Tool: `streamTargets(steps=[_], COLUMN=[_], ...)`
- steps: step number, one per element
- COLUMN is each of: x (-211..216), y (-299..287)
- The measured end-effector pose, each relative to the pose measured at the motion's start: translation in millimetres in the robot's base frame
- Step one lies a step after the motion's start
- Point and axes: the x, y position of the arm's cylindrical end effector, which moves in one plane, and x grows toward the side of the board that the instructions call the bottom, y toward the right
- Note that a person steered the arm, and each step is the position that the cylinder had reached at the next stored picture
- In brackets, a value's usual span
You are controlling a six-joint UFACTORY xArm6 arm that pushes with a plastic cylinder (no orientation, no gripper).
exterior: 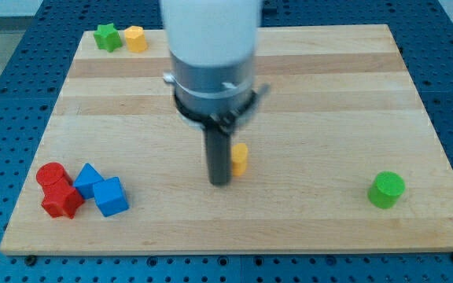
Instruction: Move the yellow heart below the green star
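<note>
- Wooden board (313,94) sits on a blue perforated table (6,71); light planks, grain running left to right across the view.
- Single camera view, so everything below comes from it.
- Landmark for all places: my tip (220,182), the lower end of the dark rod, resting on the board a bit below the board's centre.
- No jaws on this rig, only the rod; nothing to open or close, nothing gripped.
- Arm body (211,47), white with a grey collar, rises straight up from my tip and covers the board's upper middle.
- Yellow block (241,159) is just right of my tip, slightly higher, touching or almost touching the rod; half hidden, so I cannot tell its shape.
- Green star (108,36) is far up and left of my tip, at the board's top-left corner.
- Second yellow block (135,38) is just right of the green star, touching or nearly so; shape unclear at this size. Cannot tell which yellow one is the heart.
- Green cylinder (386,189) is well to the right of my tip, about level with it.
- Cluster well left of my tip, slightly lower: red cylinder (51,174), red block (62,200) just below it, blue block (88,179), blue cube (111,196).
- Those four are packed tightly, touching one another.
</note>
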Motion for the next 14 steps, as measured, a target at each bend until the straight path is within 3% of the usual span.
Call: streamTargets(steps=[1, 2, 3, 4, 7, 8, 9, 11, 12, 14], x=[-15.6, 35.0, 57.4, 27.8, -132.8, -151.5, -128.7, -97.0, -132.2, -166.6], y=[-15.1, -5.8, 31.3, 51.2, -92.0, -118.1, -117.0, -32.6, -10.4, -106.0])
